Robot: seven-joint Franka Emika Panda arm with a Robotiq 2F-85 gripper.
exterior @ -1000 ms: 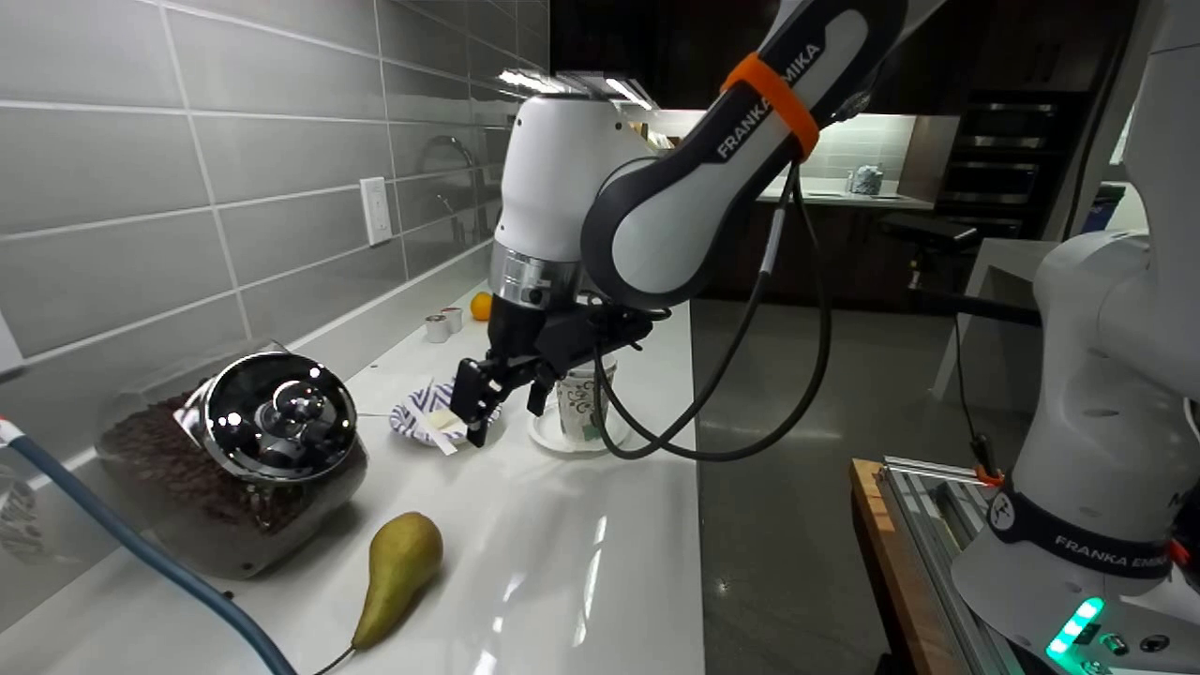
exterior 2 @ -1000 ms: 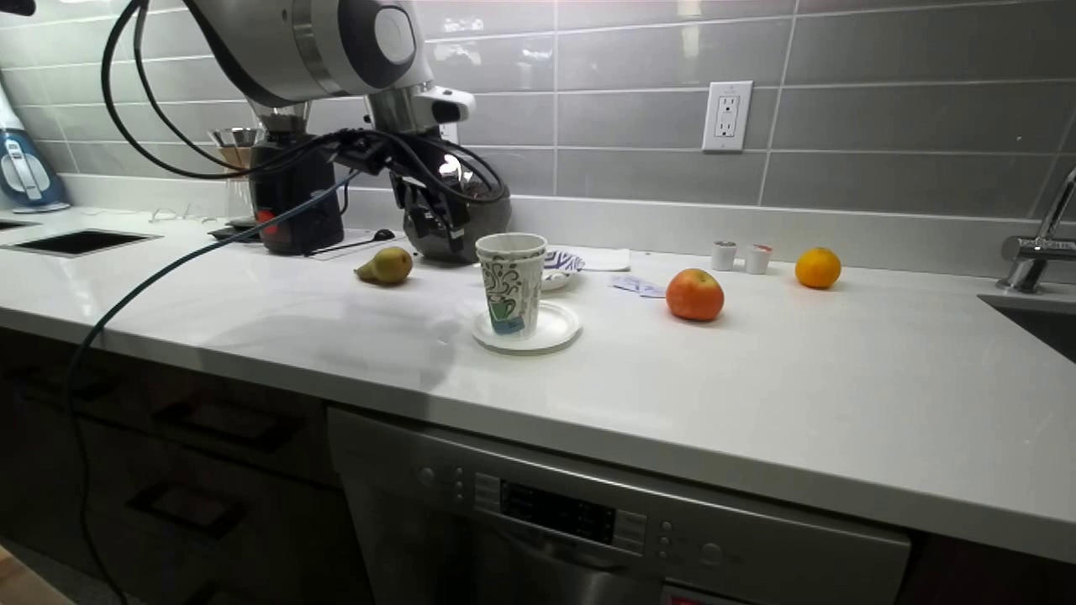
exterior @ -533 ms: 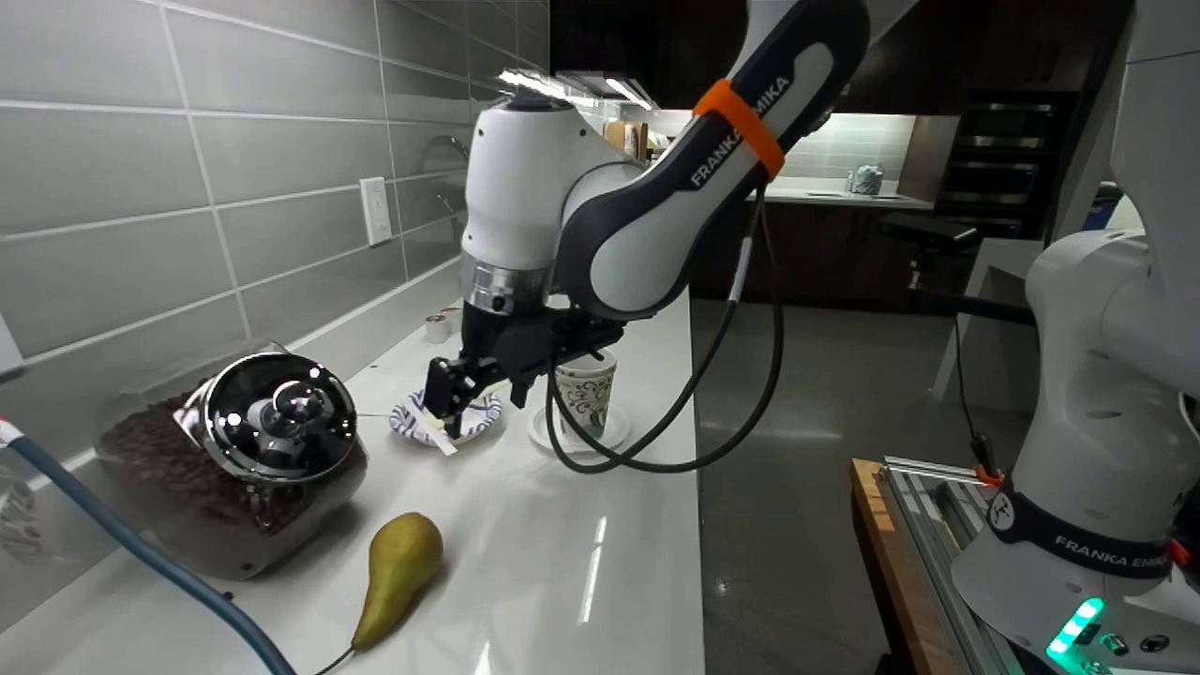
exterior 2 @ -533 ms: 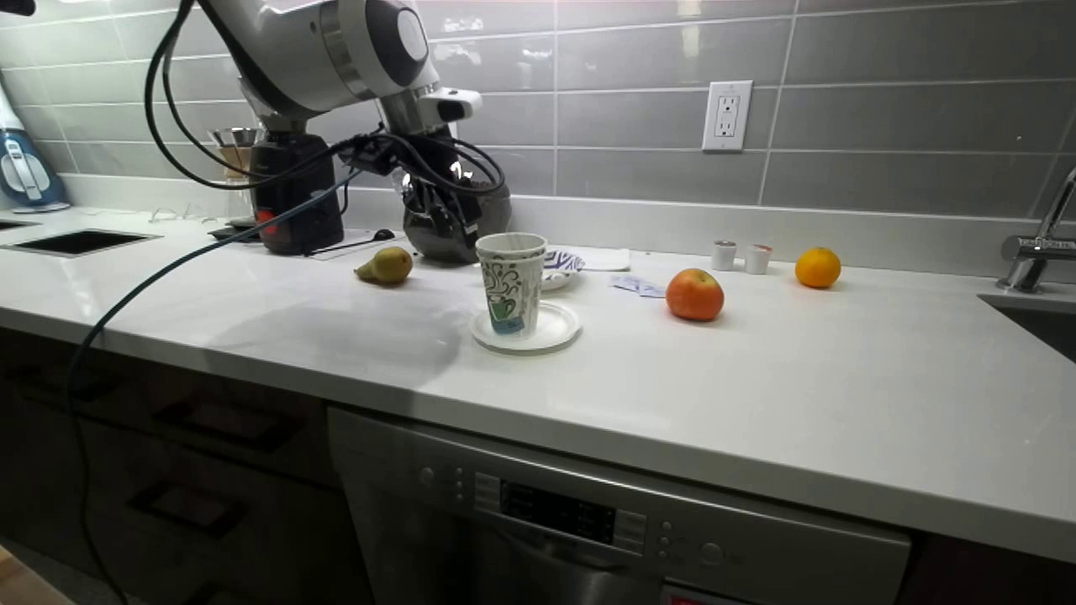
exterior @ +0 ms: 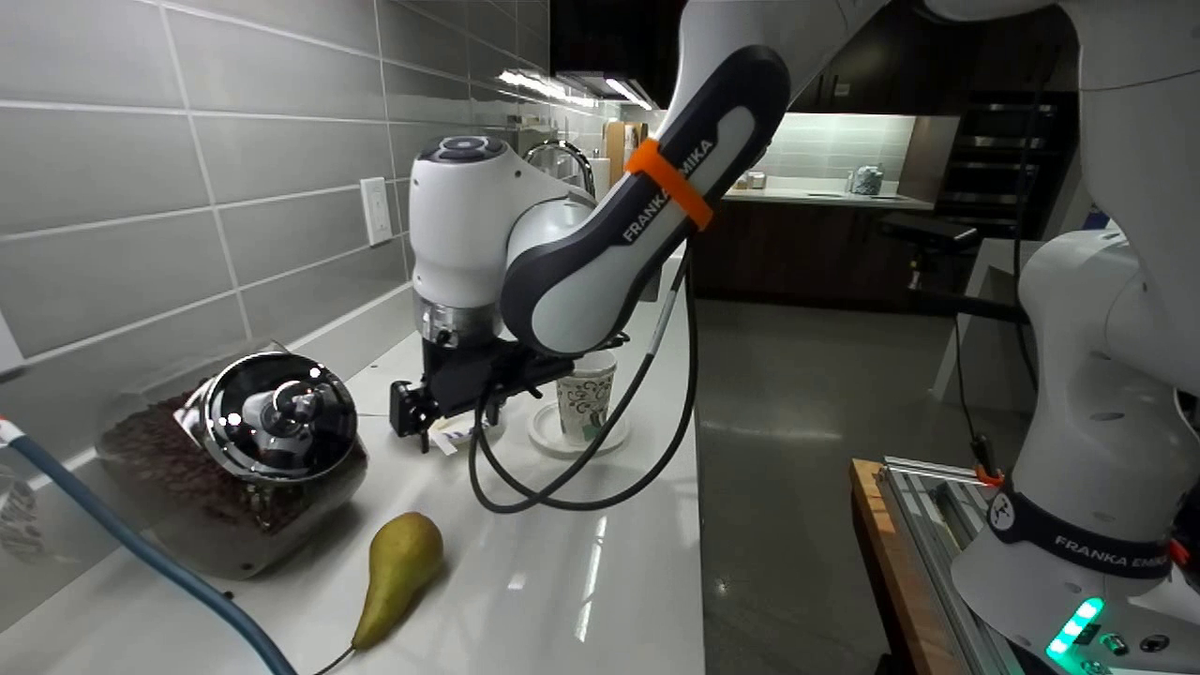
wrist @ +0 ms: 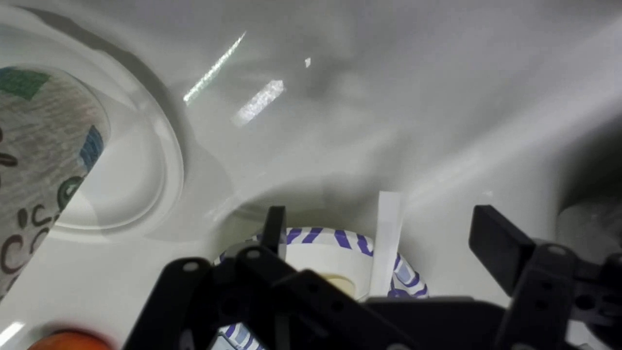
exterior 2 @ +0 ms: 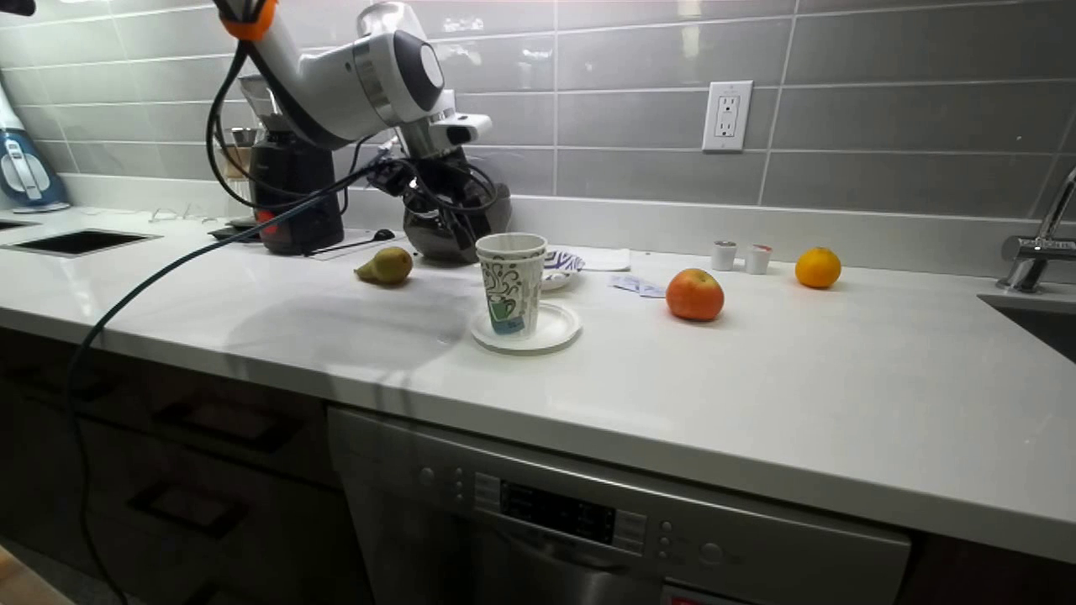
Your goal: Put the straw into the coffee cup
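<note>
One straw [wrist: 386, 238], by the look of it, sticks out over the rim of the bowl [wrist: 342, 238], pick step seemingly in hand: gripper [wrist: 384, 231] spread wide above, holding nothing, wrist [exterior: 457, 244] near vertical, so next lower, pinch, lift toward the cup [exterior 2: 511, 290] on its plate [exterior 2: 560, 324].

A pear [exterior: 400, 567] lies on the table [exterior 2: 799, 395] near a shiny-lidded jar [exterior: 183, 478]. In an exterior view, an apple [exterior 2: 694, 295] sits beside flat packets [exterior 2: 635, 286]; farther back, two small tubs [exterior 2: 723, 257] stand near an orange [exterior 2: 817, 268]. A purple-patterned bowl [wrist: 335, 236] rests near the packets.
</note>
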